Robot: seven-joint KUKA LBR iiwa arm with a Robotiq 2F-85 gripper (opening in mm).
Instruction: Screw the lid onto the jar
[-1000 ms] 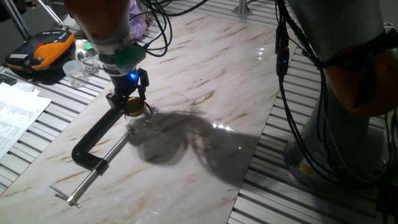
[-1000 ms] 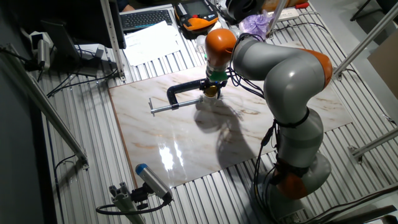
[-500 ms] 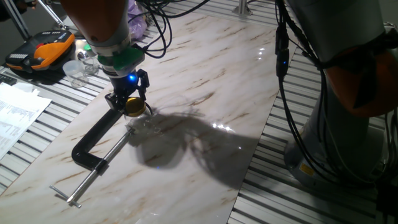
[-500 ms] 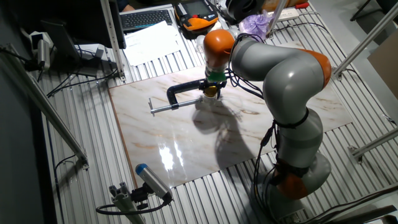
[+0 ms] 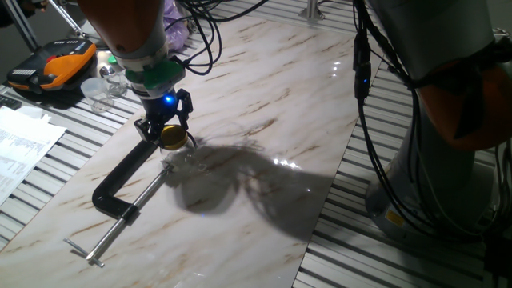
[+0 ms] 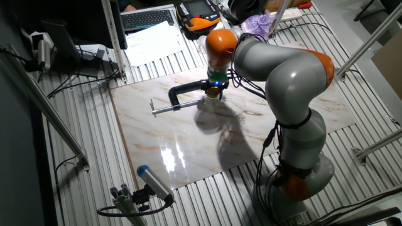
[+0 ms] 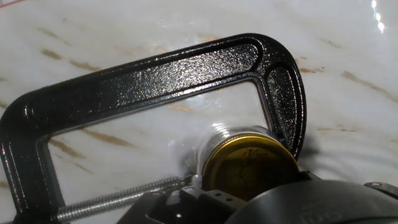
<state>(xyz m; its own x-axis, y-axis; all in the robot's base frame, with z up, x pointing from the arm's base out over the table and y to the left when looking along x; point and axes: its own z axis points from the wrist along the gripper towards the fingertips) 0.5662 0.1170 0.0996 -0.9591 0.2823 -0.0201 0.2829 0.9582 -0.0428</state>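
Note:
The lid, a small gold cap, sits between the fingers of my gripper, which is shut on it. In the hand view the lid covers the mouth of the jar, and only a strip of the glass wall shows at its left. I cannot tell whether lid and mouth touch. The jar stands inside a black C-clamp lying flat on the marble table. From the other fixed view, the gripper stands at the clamp's right end, and the jar shows below the hand.
The clamp's frame and screw rod stretch toward the front left. An orange-black case, clear cups and papers lie off the slab's left side. The arm's base and cables stand at the right.
The hand has turned slightly about its own axis over the jar. The lid and clamp stay in the same place.

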